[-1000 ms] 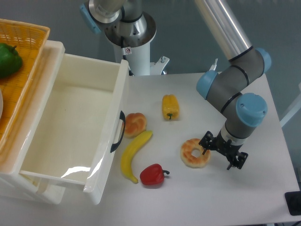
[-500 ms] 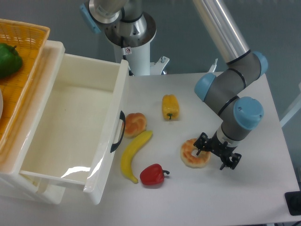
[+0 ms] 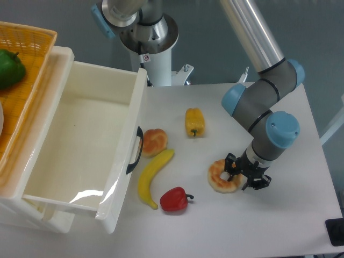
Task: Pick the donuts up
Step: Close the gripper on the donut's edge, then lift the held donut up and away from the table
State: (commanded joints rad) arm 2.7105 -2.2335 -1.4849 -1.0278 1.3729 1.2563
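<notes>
The donuts (image 3: 221,176), a tan ring with toasted orange patches and a centre hole, lies flat on the white table (image 3: 290,215), right of centre. My gripper (image 3: 244,173) points straight down over the ring's right side. Its black fingers (image 3: 231,163) have drawn in and clamp the right rim between them. The gripper body hides that part of the ring. The donut still rests on the table.
A red pepper (image 3: 173,199) and a banana (image 3: 150,177) lie left of the donut. A round bun (image 3: 154,142) and a yellow pepper (image 3: 194,122) sit further back. An open white drawer (image 3: 80,145) fills the left side, with an orange basket (image 3: 27,64) holding a green pepper (image 3: 9,69) behind it.
The gripper slid left from beside the donut onto its right rim, and its fingers narrowed. The donut shifted very slightly.
</notes>
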